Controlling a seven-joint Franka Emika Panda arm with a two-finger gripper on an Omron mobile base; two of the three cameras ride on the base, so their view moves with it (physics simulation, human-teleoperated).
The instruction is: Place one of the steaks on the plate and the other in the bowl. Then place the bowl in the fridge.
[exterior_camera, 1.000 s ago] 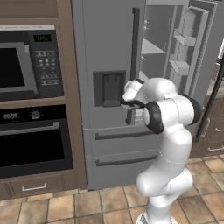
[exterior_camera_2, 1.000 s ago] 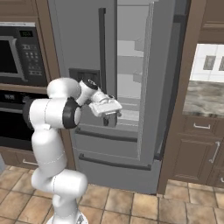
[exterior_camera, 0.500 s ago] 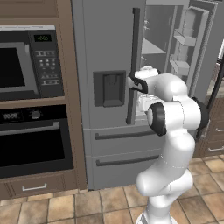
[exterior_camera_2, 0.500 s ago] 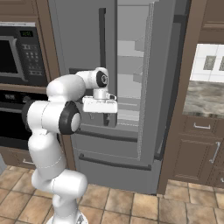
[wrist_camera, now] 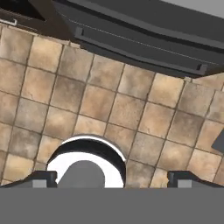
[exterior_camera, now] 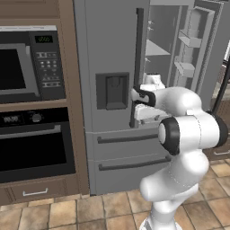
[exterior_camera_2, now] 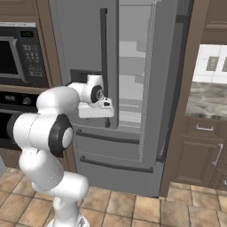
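The arm is folded up tight against the fridge (exterior_camera_2: 133, 88) here, and the gripper (exterior_camera_2: 106, 121) hangs just in front of the long handle (exterior_camera_2: 104, 53) of the closed door, pointing straight down. In the hand view the fingertips (wrist_camera: 41, 178) stand wide apart with nothing between them, looking at the tiled floor (wrist_camera: 109, 109) and the fridge's lower drawers (wrist_camera: 144, 39): released and empty.

The other fridge door stands open, and pale shelves (exterior_camera: 155, 49) show inside, on the far side of that handle and above the gripper's level. So the fridge's inside lies up and forward of the hand, while the hand aims at the floor.

No steaks, plate or bowl can be placed from these pictures, so which way they lie from the gripper cannot be told. The likely call: the arm must turn away from the handle, with the base carrying it to wherever they sit.
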